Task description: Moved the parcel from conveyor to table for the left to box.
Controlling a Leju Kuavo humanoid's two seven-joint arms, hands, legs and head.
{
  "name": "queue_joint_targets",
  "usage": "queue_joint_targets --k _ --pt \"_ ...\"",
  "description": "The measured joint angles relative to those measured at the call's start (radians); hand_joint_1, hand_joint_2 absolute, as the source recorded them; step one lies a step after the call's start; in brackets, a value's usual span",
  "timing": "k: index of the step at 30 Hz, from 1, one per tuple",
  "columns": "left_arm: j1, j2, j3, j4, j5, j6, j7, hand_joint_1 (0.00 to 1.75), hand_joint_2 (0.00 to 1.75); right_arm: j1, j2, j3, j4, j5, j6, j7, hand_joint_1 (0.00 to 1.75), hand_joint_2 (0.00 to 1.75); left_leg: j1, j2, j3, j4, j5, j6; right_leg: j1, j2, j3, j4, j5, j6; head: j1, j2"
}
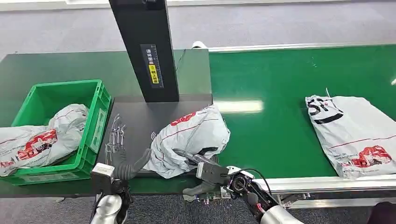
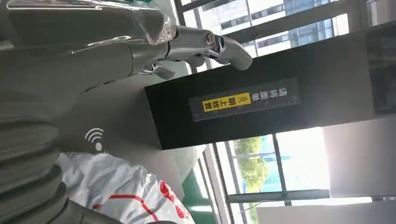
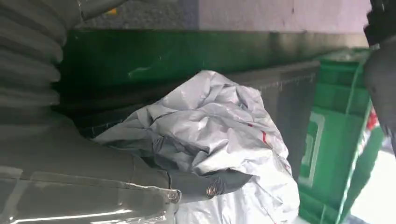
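now parcel (image 1: 191, 137) lies between both hands' fingertips (image 1: 145, 156).

Head view: high, looking forward and down over table (image 1: 56, 65) and conveyor (image 1: 280, 88). Wrist views: close, turned sideways. All share the parcel (image 1: 191, 137), at 6 o'clock from the post (image 1: 144, 46).

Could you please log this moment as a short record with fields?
middle parcel: crumpled, on the dark table below the black post
right hand: fingers on the middle parcel's near side
left hand: beside that parcel's left edge
green crate: holds another parcel
conveyor belt: one flat parcel waiting
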Motion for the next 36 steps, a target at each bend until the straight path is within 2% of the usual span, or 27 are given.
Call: queue_joint_targets --k 12,23,25,27,28,30,31,36 --pt "0.009 -0.006 0.011 -0.028 -0.021 0.0 0.03 0.0 1.75 -0.013 -0.01 0.042 0.003 -0.023 0.112 -0.006 0.0 1.75 0.0 0.0 0.001 0.0 0.0 0.0 0.0 0.0 0.001 0.0 0.0 0.0 0.0 0.0" --pt "0.025 -0.01 0.018 -0.049 -0.03 -0.003 0.035 0.0 1.75 0.015 -0.02 0.063 -0.033 -0.104 0.125 -0.006 0.0 1.75 0.0 0.0 0.001 0.0 0.0 0.0 0.0 0.0 0.001 0.0 0.0 0.0 0.0 0.0" --pt "0.031 -0.011 0.022 -0.058 -0.032 -0.002 0.039 0.0 1.75 0.027 -0.022 0.064 -0.052 -0.109 0.043 -0.006 0.0 1.75 0.0 0.0 0.0 0.0 0.0 0.0 0.0 0.0 0.001 0.0 0.0 0.0 0.0 0.0" --pt "0.048 -0.014 0.029 -0.076 -0.038 0.002 0.047 0.0 1.75 0.037 -0.013 0.061 -0.069 -0.028 -0.175 0.013 0.0 1.75 0.0 0.0 -0.001 0.0 0.0 0.0 0.0 0.0 0.0 0.0 0.0 0.0 0.0 0.0" --pt "0.061 -0.016 0.036 -0.093 -0.043 0.002 0.048 0.0 1.75 0.04 -0.005 0.058 -0.08 0.034 -0.336 0.037 0.0 1.75 0.0 0.0 -0.001 0.0 0.0 0.0 0.0 0.0 0.0 0.0 0.0 0.0 0.0 0.0" --pt "0.082 -0.02 0.046 -0.116 -0.053 -0.005 0.051 0.0 1.75 0.048 0.0 0.043 -0.112 0.102 -0.547 0.058 0.0 1.75 0.0 -0.001 -0.002 0.0 0.0 0.0 0.0 -0.001 0.0 0.0 0.0 0.0 0.0 0.0" --pt "0.088 -0.022 0.051 -0.123 -0.056 -0.011 0.051 0.0 1.75 0.055 0.001 0.032 -0.137 0.114 -0.588 0.058 0.0 1.75 0.0 -0.001 -0.002 0.0 0.0 0.0 0.0 -0.001 0.0 0.0 0.0 0.0 0.0 0.0" --pt "0.084 -0.027 0.055 -0.128 -0.064 -0.029 0.053 0.0 1.75 0.106 0.002 -0.002 -0.237 0.197 -0.592 0.063 0.0 1.75 0.0 -0.002 -0.002 0.0 0.0 0.0 0.0 -0.001 -0.001 0.0 0.0 0.0 0.0 0.0"
